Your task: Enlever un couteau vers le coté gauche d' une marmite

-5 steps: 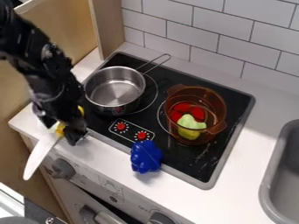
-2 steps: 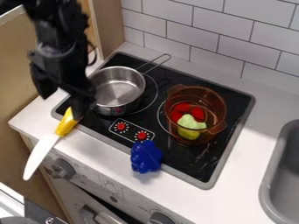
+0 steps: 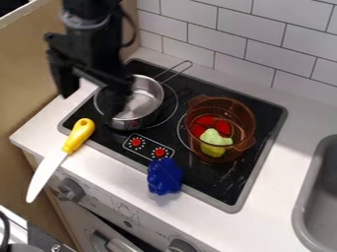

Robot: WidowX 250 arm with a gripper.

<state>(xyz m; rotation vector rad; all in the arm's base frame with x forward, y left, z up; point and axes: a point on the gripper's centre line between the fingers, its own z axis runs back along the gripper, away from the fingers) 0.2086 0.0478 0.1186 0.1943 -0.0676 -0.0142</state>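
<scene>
Knife lies to the front left of the steel pot, yellow handle across the cooktop's edge, blade projecting past the counter's front edge; gripper above, fingers spread, one over the pot.
</scene>
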